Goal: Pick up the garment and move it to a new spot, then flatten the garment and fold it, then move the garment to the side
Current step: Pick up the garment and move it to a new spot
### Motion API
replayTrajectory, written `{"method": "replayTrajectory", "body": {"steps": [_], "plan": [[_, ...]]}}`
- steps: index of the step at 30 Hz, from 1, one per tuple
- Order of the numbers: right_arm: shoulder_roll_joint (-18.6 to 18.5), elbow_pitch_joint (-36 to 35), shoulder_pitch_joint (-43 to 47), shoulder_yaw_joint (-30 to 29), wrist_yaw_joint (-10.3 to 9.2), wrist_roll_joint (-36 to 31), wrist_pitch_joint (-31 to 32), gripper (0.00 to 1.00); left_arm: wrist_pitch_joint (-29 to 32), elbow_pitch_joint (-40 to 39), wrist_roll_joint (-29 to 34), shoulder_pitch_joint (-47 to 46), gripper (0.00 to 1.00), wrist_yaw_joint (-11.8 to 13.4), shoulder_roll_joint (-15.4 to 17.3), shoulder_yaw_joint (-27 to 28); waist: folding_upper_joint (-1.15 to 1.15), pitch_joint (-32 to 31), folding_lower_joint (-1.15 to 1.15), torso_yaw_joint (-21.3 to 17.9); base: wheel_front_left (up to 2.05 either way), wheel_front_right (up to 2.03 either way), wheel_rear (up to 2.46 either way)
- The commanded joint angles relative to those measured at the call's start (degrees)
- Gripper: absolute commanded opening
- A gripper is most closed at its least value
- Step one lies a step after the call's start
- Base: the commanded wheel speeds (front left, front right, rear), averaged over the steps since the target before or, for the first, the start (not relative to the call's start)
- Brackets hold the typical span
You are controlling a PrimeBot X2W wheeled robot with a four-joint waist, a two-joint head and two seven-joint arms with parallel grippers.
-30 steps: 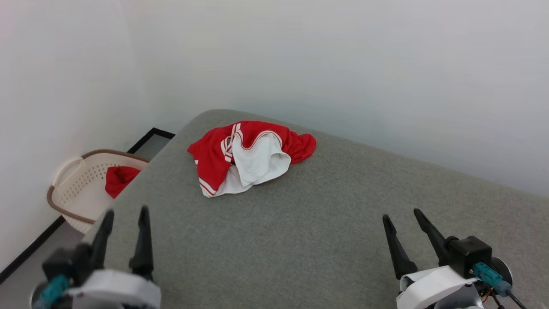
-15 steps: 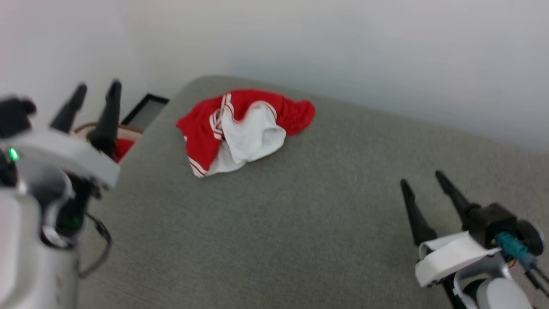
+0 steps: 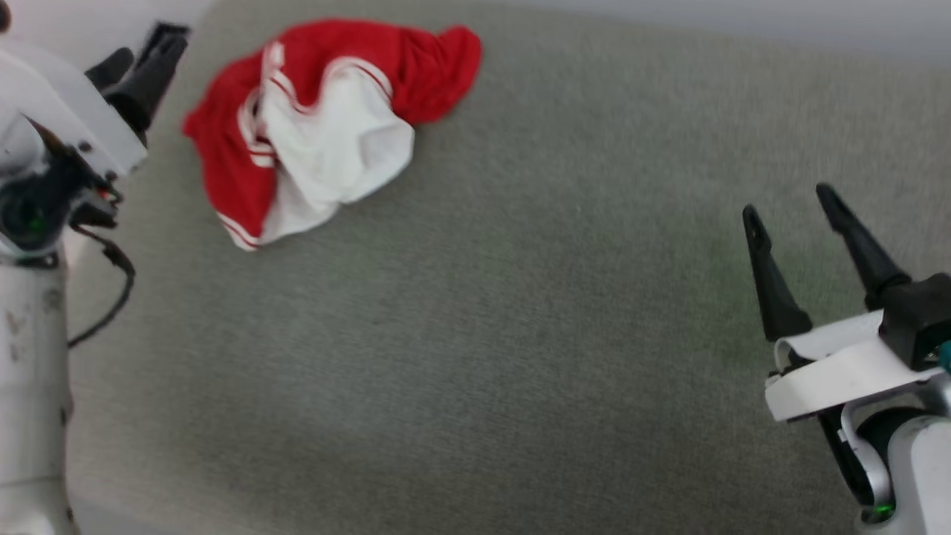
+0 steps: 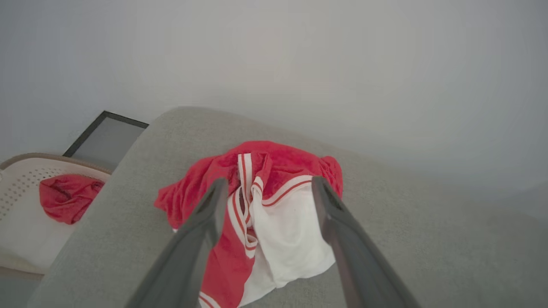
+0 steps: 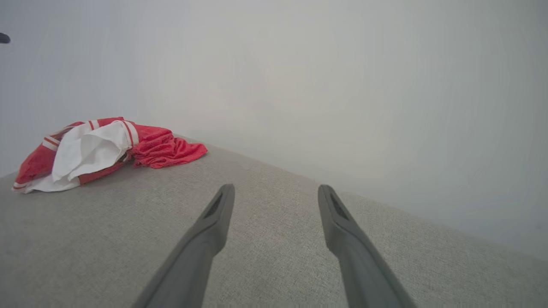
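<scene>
Clearly the bright red soft shirt with white sleeve ends and striped trim (image 3: 319,134) lies bunched at the far left of the grey fabric-covered worktop (image 3: 520,334), not yet lifted, so my left hand (image 4: 269,183) hovers near it, fingers spread wide, empty, aimed at the heap. My right hand (image 3: 787,203) hangs well apart at the near right, open too and empty, I judge ready for flattening.

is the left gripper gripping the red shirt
No, the left gripper is open and the garment lies crumpled beyond its fingertips.
</scene>
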Motion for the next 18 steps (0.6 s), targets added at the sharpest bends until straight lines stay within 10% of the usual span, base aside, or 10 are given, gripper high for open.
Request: {"method": "replayTrajectory", "body": {"steps": [1,18], "plan": [[-0.1,-0.5,-1.0,0.0,0.02,-0.4,0.1,1.00,0.5,0.7,-0.3,-1.3,1.00,0.1,0.0,-0.2,0.00,9.2,0.00,-4.9,0.00,0.00,0.00],[-1.4,-7.7,-3.6,0.7,0.02,-1.4,3.8,1.00,9.4,26.0,3.7,-12.0,1.00,0.3,-0.2,-8.3,0.00,17.6,0.00,-7.7,0.00,0.00,0.00]]}}
